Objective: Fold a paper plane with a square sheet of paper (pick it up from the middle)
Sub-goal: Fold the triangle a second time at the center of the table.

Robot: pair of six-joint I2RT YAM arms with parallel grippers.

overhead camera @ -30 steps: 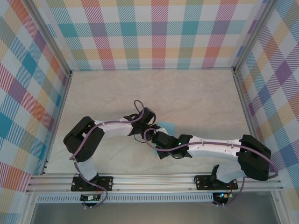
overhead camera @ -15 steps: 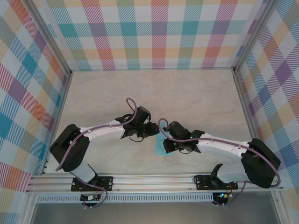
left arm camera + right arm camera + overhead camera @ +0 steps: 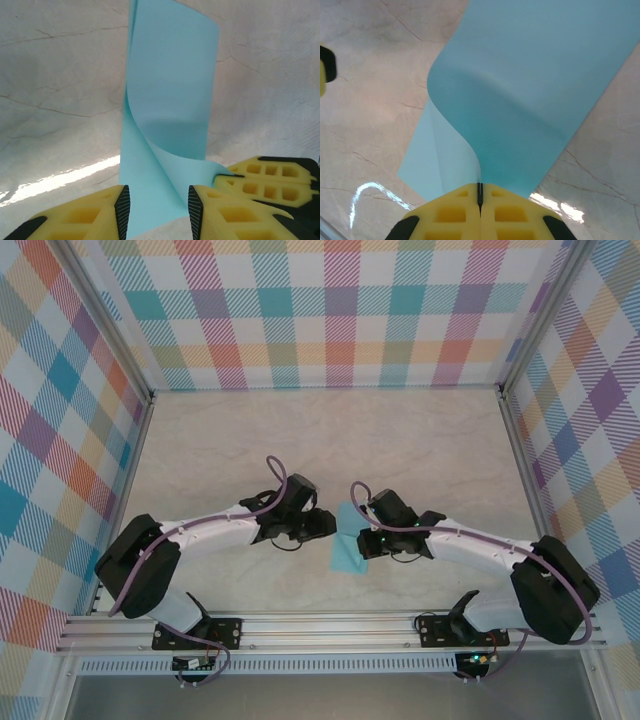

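Observation:
The square sheet of paper (image 3: pixel 346 552), light blue, lies on the table between the two grippers, with its right edge lifted and curled over. My right gripper (image 3: pixel 480 194) is shut on that lifted edge of the sheet (image 3: pixel 520 100). In the left wrist view the right gripper's yellow fingers (image 3: pixel 265 181) pinch the sheet's corner. My left gripper (image 3: pixel 157 206) stands open over the sheet's (image 3: pixel 170 105) near end, its pads apart with paper showing between them. From above, the left gripper (image 3: pixel 327 526) is just left of the sheet and the right gripper (image 3: pixel 362 537) just right of it.
The marble-patterned table (image 3: pixel 420 450) is bounded by aluminium rails (image 3: pixel 330 624) and checked walls (image 3: pixel 340 310). Both arms reach toward the middle from the near edge, their grippers close to each other.
The right gripper has moved slightly to the right, keeping its hold. The left arm has moved a little higher. The sheet now lies between the two grippers.

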